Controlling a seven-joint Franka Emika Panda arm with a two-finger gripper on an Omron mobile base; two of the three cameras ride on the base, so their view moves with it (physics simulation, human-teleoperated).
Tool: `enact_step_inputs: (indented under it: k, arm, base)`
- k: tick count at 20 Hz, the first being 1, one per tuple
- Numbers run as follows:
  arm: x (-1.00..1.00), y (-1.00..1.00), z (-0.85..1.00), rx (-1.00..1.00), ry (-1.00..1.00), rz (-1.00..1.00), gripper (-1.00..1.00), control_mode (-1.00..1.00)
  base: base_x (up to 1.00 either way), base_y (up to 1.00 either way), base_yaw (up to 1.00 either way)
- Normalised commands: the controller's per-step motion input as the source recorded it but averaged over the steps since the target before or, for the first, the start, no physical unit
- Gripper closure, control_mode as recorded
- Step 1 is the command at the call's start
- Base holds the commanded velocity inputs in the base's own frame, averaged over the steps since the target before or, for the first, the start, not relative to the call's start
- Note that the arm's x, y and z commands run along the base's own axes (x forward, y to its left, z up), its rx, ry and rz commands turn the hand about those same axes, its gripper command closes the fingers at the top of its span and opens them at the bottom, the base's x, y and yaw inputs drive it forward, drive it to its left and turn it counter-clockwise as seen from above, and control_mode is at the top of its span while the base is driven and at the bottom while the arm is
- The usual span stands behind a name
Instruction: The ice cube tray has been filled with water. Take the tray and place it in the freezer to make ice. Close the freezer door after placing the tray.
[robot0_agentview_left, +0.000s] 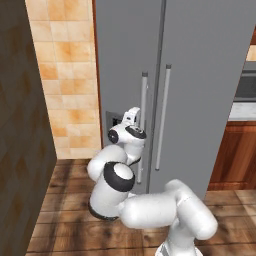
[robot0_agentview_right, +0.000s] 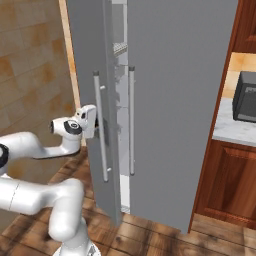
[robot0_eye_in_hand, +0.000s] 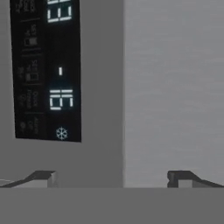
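The door (robot0_agentview_right: 92, 100) is what we are working at: it stands ajar, its free edge swung a little out from the freezer (robot0_agentview_right: 119, 75), and in the right base view we see a narrow gap with white shelves behind it. Our gripper (robot0_agentview_right: 102, 125) sits right up against the door's outer face, just beside the handle (robot0_agentview_right: 100, 125), whose long axis runs vertical; the jaws are spread wide and hold nothing. From the hand camera, one fingertip (robot0_eye_in_hand: 41, 177) lies under the dark panel (robot0_eye_in_hand: 46, 70) with its lit digits and snowflake, and the other under plain grey door, so we judge the gripper faces the door nearly square on. The arm is folded, elbow low and forearm reaching forward and up toward mid-height of the door. Beyond the door is the fridge's right half (robot0_agentview_right: 180, 100), shut. We cannot see the tray, so we cannot tell whether it is already inside; if so, a push on this face should shut the door.
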Motion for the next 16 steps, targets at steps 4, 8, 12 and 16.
enact_step_inputs:
  k: [4, 8, 12, 16]
  arm:
    - [0.52, -1.0, 0.34, 0.1, 0.09, 0.0, -1.0, -1.0]
    - [0.96, -0.97, 0.5, 0.1, 0.32, -0.07, -1.0, -1.0]
    - [1.0, -0.64, 0.35, 0.1, 0.46, -0.2, -1.0, -1.0]
    - [1.0, -0.22, 0.07, 0.05, 0.4, -0.26, -1.0, -1.0]
  base:
    - [0.0, 0.0, 0.0]
    - [0.0, 0.0, 0.0]
    - [0.0, 0.0, 0.0]
    - [0.0, 0.0, 0.0]
